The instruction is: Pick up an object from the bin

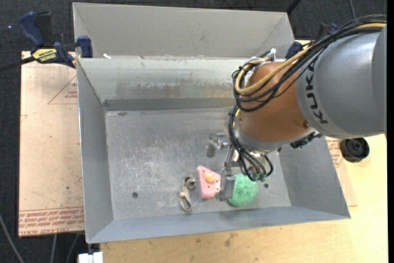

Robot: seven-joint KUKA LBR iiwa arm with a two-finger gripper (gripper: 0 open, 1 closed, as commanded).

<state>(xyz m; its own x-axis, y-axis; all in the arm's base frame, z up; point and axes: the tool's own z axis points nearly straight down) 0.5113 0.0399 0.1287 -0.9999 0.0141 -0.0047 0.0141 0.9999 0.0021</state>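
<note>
The pink piece (208, 182), a small blocky thing with a yellow spot on top, lay on the floor of the bin near the front wall, right of centre, and the green lump (242, 192), rounded and soft-looking, lay just beside it to the right. The gripper (229, 178) stood low in the narrow space between the two, close against both. Whether it was apart or together could not be told from above, nor whether it had either thing in its grasp. To do this step well, it seemed best to settle on one thing and centre over it before closing. Placed as it was, a closing motion risked nudging the pink piece aside or pinching only an edge of the green lump. The lump looked the more forgiving to squeeze, while the pink piece, being harder and angular, probably needed its flat sides squared to the grip. Just left of the pink piece lay two pale looped bits (186, 191), near enough to be disturbed. The grey metal bin (148, 132) held nothing else on its scuffed floor. The orange wrist cover (271, 108) and its cables hung above the right half.
</note>
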